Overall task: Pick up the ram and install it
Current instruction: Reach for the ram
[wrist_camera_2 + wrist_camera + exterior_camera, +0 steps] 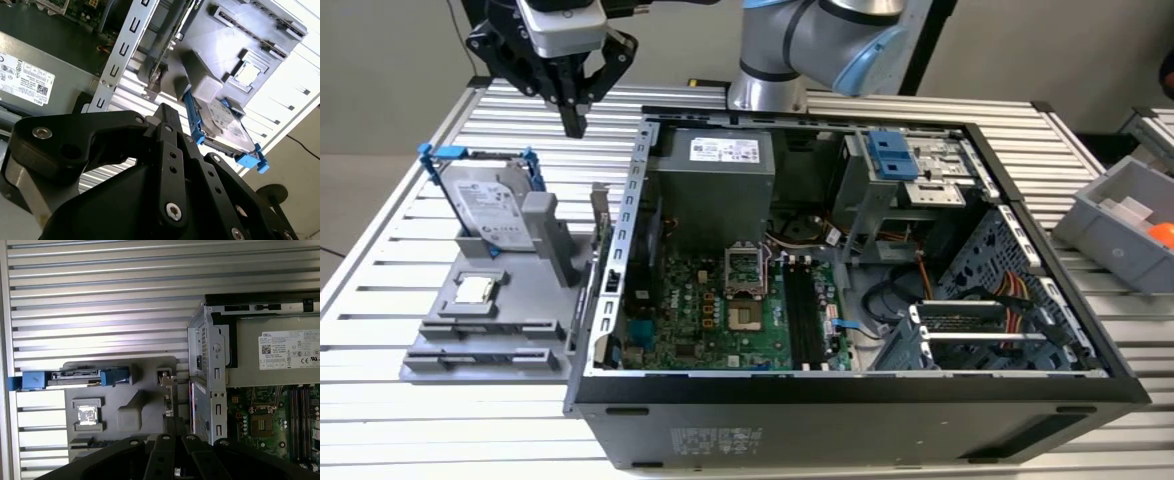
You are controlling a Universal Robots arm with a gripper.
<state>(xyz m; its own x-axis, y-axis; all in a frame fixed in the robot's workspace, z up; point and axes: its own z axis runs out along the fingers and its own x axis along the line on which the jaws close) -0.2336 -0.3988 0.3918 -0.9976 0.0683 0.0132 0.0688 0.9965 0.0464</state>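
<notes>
Two rams stand on their long edges in the grey tray (507, 335), just beside the open case (854, 395). We take it that they are racked upright so their top edges are free to be pinched from above. The drive (487, 205) and the chip (478, 290) sit in their own pockets on the same tray, while the slots (803, 315) on the board inside the case are, we judge, where the rams belong. The gripper (572, 125) hangs over the tray's far end, higher than the rams and touching nothing, its fingers pressed together and empty.
</notes>
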